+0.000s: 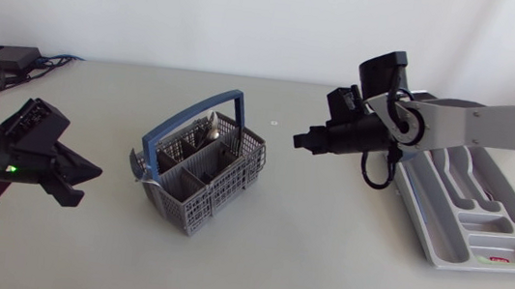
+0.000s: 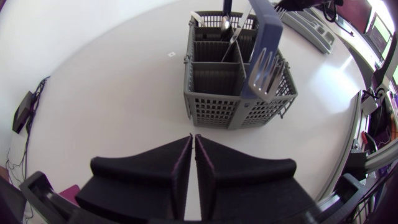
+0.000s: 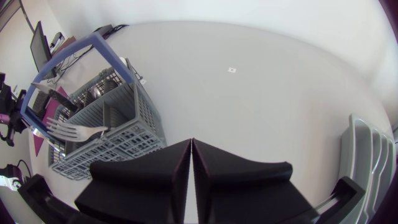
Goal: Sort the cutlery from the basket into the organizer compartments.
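Note:
A grey cutlery basket (image 1: 204,170) with a blue handle (image 1: 197,118) stands mid-table, holding several pieces of cutlery, among them a fork (image 3: 78,131) and spoons (image 2: 229,26). The grey organizer (image 1: 469,209) lies at the right, its compartments bare. My left gripper (image 1: 91,174) hovers shut left of the basket, nothing in it; in its wrist view the basket (image 2: 239,81) stands ahead of the fingertips (image 2: 193,144). My right gripper (image 1: 299,140) hangs shut and empty above the table between basket and organizer, pointing at the basket (image 3: 102,130).
A small white mark (image 1: 274,122) lies on the table behind the basket. Cables and a black box (image 1: 10,56) sit at the far left corner. Open tabletop (image 1: 303,257) stretches in front of the basket.

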Controlling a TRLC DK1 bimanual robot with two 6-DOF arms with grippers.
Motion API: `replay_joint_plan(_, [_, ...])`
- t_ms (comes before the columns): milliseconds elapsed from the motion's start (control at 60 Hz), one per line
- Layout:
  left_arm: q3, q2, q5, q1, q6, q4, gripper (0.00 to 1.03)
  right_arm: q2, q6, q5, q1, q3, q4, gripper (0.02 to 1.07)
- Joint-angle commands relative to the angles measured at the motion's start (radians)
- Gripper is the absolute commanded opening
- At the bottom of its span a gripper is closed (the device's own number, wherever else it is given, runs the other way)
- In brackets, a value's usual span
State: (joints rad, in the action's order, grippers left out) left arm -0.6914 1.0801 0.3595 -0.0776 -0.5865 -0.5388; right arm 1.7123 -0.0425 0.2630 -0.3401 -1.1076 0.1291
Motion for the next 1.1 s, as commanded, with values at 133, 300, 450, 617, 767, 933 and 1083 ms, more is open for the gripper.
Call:
replay_joint_plan(133, [0.007,0.182,0.062,-0.013,-0.033,0.091,0.04,0.152,-0.068,0.044,-0.048,-0.136,-0.013,0.07])
replay_joint_plan(300, [-0.011,0.28,0.093,0.006,-0.015,0.14,0.04,0.257,-0.103,0.108,-0.051,-0.238,-0.013,0.07])
replay_joint_plan(450, [-0.016,0.307,0.111,0.025,0.017,0.191,0.04,0.316,-0.125,0.168,-0.057,-0.313,0.014,0.07])
replay_joint_plan(617, [-0.036,0.345,0.122,0.05,0.062,0.24,0.04,0.305,-0.129,0.246,-0.057,-0.311,0.043,0.07])
replay_joint_plan(767, [-0.08,0.405,0.124,0.078,0.096,0.264,0.04,0.287,-0.117,0.268,-0.062,-0.273,0.064,0.07])
replay_joint_plan(933, [-0.129,0.466,0.124,0.105,0.125,0.286,0.04,0.242,-0.106,0.283,-0.066,-0.221,0.078,0.07])
replay_joint_plan(1083, [-0.18,0.508,0.125,0.118,0.151,0.304,0.04,0.202,-0.097,0.288,-0.079,-0.166,0.078,0.07])
